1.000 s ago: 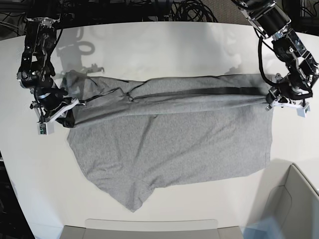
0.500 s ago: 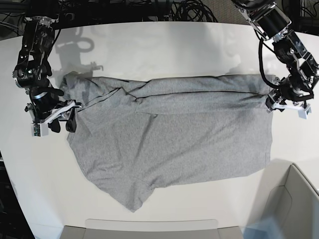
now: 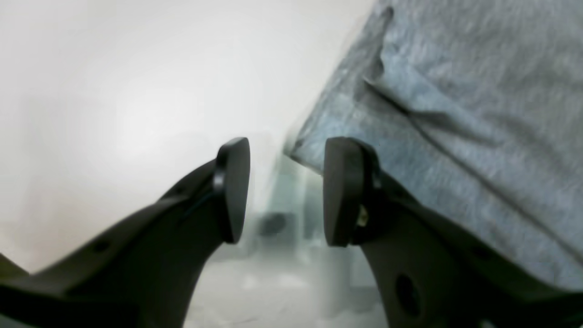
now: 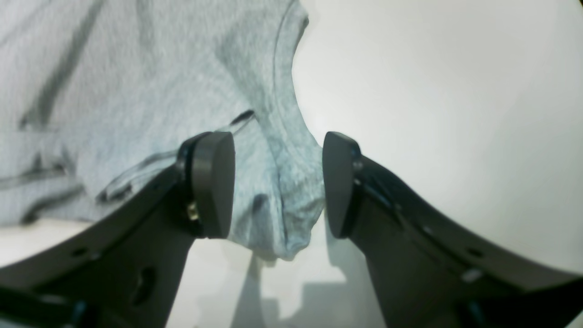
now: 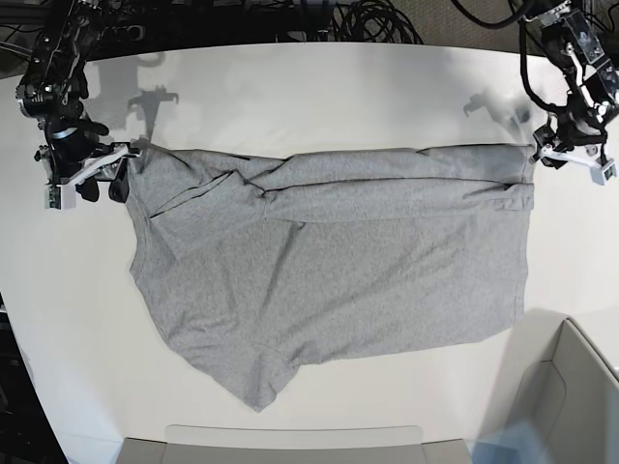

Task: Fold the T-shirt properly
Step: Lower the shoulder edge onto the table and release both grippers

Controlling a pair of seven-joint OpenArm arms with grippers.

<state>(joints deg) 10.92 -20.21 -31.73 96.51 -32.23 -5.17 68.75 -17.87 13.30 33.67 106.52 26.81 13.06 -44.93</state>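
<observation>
The T-shirt (image 5: 329, 261) is lying spread on the white table (image 5: 319, 87) with its long axis running left to right, its far edge already turned over toward the middle. The right gripper (image 5: 92, 174) is hovering at the shirt's left end, jaws parted and gripping nothing, with cloth showing between them but untouched. The left gripper (image 5: 571, 155) is hanging just off the right end, jaws likewise apart and empty. A pale bin (image 5: 571, 396) is sitting at the near right; its contents cannot be seen.
</observation>
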